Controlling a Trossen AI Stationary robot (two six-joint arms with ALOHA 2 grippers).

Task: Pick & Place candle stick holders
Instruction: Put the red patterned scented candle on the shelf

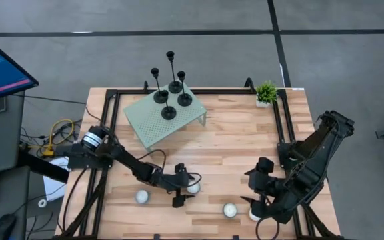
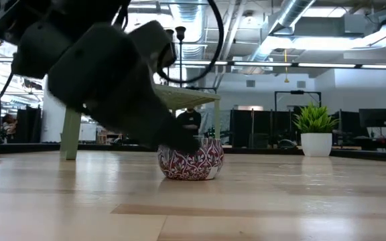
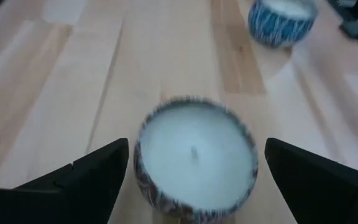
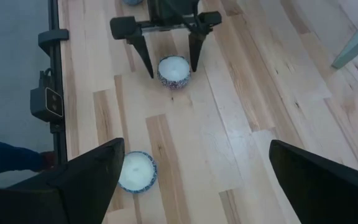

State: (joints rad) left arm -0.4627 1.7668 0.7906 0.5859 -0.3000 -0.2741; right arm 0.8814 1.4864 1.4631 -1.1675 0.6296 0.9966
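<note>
Closest to the low camera, the left gripper (image 2: 179, 137) hangs over a small red patterned candle tin (image 2: 190, 159), near the middle of that frame; its fingers (image 3: 98, 171) stand wide, one on each side of the tin, and hold nothing. Inside this tin is white wax with a short wick. In the lower right of the high view the right gripper (image 1: 255, 203) waits, also wide open and empty, beside two more tins of white wax (image 1: 229, 211). The candle stick holders (image 1: 169, 112), four black ones, stand on the pale green perforated stand (image 1: 153, 127) in the upper middle of the high view, well apart from both grippers. I think the risk is this: if the left fingers close off centre, the round tin can slide or tip on the wooden table (image 1: 232, 140).
</note>
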